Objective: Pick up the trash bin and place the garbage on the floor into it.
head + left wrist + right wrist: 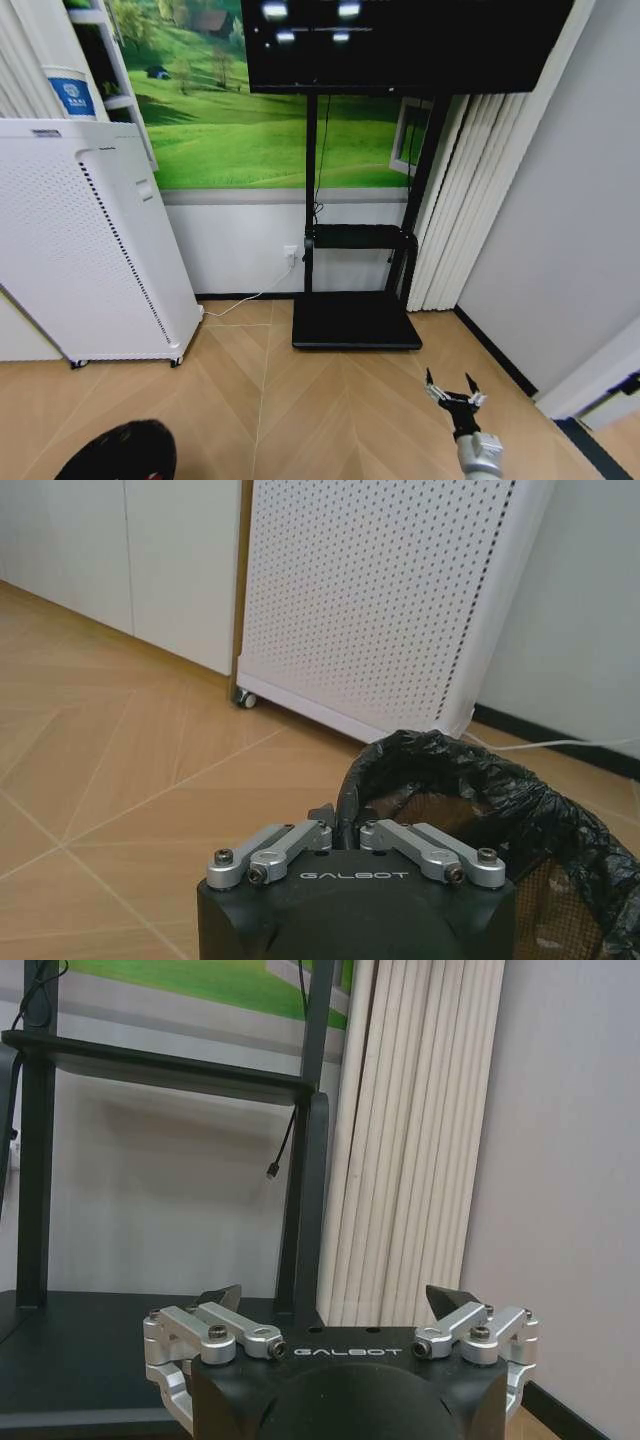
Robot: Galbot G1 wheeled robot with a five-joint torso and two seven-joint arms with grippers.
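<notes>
Black plastic liner, crumpled over a mesh rim, marks the trash bin (480, 810) in the left wrist view, and the left gripper (345, 832) has its jaws drawn together on the near edge of that rim. In the head view the same bin (120, 452) sits at the lower left corner, just in front of the white perforated air purifier (85, 240) on its castors. By the look of it, the pick-up step is in hand: the bin is gripped, though whether it is already lifted off the herringbone wood floor (330, 400) cannot be told.

The right gripper (455, 392) hangs low on the robot's right side with its jaws wide apart and nothing between them; beyond it stand the black TV stand (355, 320) and pale vertical blinds (410, 1140).

Inside the bin, brownish mesh wall shows under the liner; its bottom is hidden, so its contents cannot be judged. No bottle or wrappers are visible on the floor ahead. The next move likely calls for finding the garbage first, with the bin held level and its mouth open.
</notes>
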